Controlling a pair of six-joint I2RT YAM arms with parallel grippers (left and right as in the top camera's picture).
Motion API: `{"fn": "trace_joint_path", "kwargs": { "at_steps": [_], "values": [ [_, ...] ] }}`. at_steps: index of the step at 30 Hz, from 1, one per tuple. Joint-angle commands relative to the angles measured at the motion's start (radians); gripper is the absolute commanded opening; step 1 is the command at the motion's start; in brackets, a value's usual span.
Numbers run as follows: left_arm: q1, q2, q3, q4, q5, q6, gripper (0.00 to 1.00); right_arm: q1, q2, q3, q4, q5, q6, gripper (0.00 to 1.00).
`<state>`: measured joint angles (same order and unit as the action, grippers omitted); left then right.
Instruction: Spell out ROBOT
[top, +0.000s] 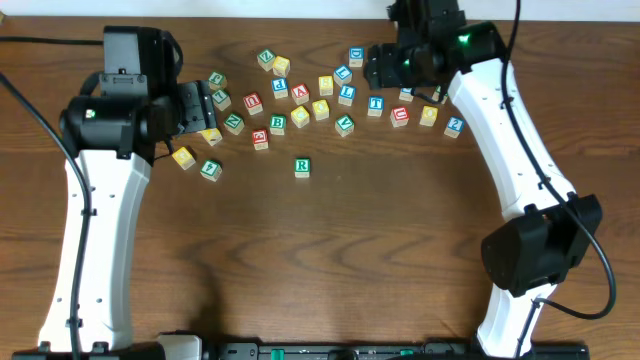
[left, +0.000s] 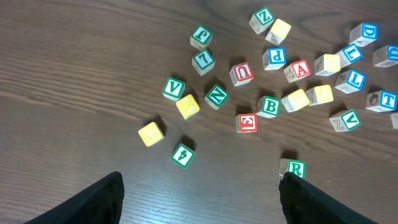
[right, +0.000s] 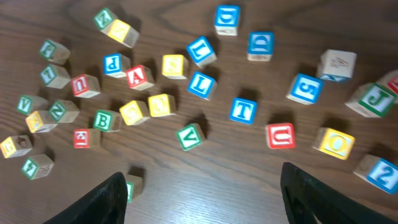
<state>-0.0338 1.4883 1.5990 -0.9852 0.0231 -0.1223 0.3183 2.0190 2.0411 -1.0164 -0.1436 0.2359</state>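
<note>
Right wrist view: the R cube is partly hidden behind the left jaw. Left wrist view: the right edge cuts off one further cube.

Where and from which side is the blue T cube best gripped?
Come straight down on the blue T cube and pinch its left and right faces, as the right wrist view shows them. It lies flat, T up, with those sides seemingly free; the red U cube sits near one corner.
</note>
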Motion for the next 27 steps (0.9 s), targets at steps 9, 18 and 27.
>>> {"fn": "trace_joint_path", "kwargs": {
  "at_steps": [9,18,27],
  "values": [
    [0.005,0.015,0.024,-0.001,-0.009,-0.021,0.79,0.049,0.020,0.019,0.013,0.040,0.029,0.73],
    [0.005,0.017,0.021,-0.001,-0.009,-0.040,0.79,0.050,0.029,0.019,0.010,0.036,0.063,0.73],
    [0.005,0.055,0.021,0.010,-0.030,-0.066,0.79,0.095,0.032,0.019,0.067,0.032,0.135,0.72]
  ]
}}
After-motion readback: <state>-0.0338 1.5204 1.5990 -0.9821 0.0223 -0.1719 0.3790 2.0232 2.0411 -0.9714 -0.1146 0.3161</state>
